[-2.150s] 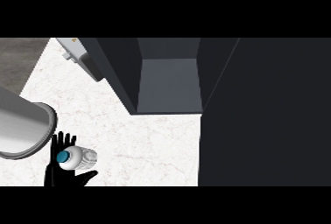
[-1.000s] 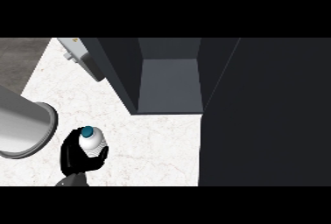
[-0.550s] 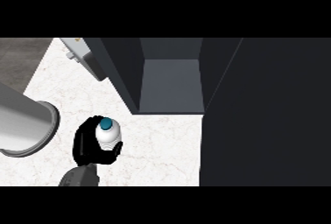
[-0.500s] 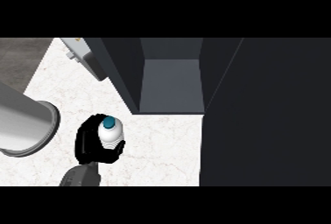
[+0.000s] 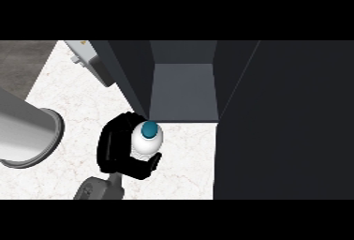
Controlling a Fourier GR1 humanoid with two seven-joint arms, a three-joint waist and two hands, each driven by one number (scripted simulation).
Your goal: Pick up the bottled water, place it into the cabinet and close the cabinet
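Nearest the viewer, a grey forearm (image 5: 100, 186) enters from the lower edge, below and left of the cabinet's opening, and ends in a black hand (image 5: 117, 147). By its position toward the left of the view this is judged to be the robot's left hand, though no second hand shows for comparison. Its fingers and thumb are curled round the bottled water (image 5: 146, 140), a white bottle with a teal cap (image 5: 149, 131), held cap-upward toward the viewer. The bottle sits just below the front edge of the cabinet floor (image 5: 183, 91), near the cabinet's left wall (image 5: 128, 75), over the white marbled counter (image 5: 76, 98).

Progress, as judged from this view: the pick-up is done, since the bottle is in the grasp; placement has not yet occurred, as the bottle lies outside the compartment; closing the cabinet also remains.

Beyond the hand, the cabinet (image 5: 276, 117) stands open. Its visible compartment holds nothing that can be made out, only a bare grey floor between dark walls. Left of the cabinet's left wall, a pale, box-like object bearing a small fitting (image 5: 90, 58) is probably an appliance, standing on the counter. Farther left of the cabinet, a large grey cylinder (image 5: 24, 138) lies at the counter's edge; its contents cannot be seen.
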